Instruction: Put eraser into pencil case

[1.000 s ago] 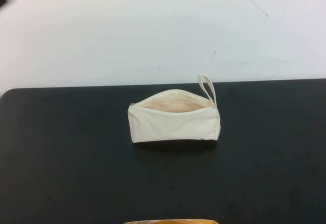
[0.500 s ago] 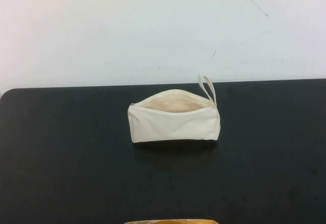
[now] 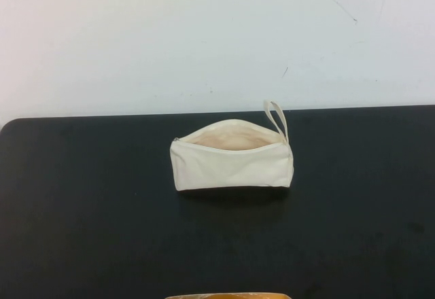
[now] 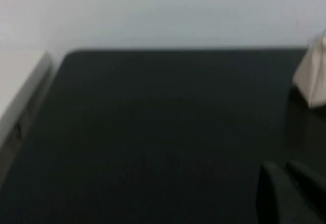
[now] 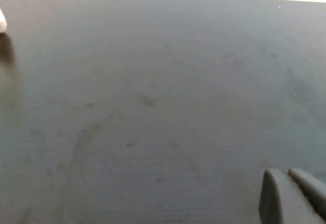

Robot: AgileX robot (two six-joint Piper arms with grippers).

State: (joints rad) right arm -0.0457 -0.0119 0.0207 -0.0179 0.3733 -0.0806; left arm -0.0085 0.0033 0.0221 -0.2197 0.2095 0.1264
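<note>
I saw the case [image 3: 232, 156] sitting on the black counter [image 3: 88, 210], close to the counter's far edge, below the white wall [image 3: 204, 34]. Its long side faced me and its zip mouth gaped upward, showing pale beige lining [image 3: 231, 138]. A small loop strap [image 3: 276, 119] stood up from the case's right end.

I could not find the eraser in any view; the part of the case's inside I could see showed only lining.

Neither arm appeared in the high view. A thin tan-orange edge [image 3: 228, 296] showed at the near side of the counter, in front of the case; I could not tell what it was.

In the left wrist view, the left pincer [image 4: 293, 193] showed as two dark fingertips [image 4: 272, 191] lying side by side above bare counter, with a corner of the case [image 4: 311, 79] beyond them. They looked together with nothing between them.

In the right wrist view, the right pincer [image 5: 294, 196] looked the same: two grey fingertips [image 5: 277, 196] pressed side by side, gripping nothing, over bare counter. A sliver of the case [image 5: 2, 21] showed at the frame's edge, well away from those fingertips.
</note>
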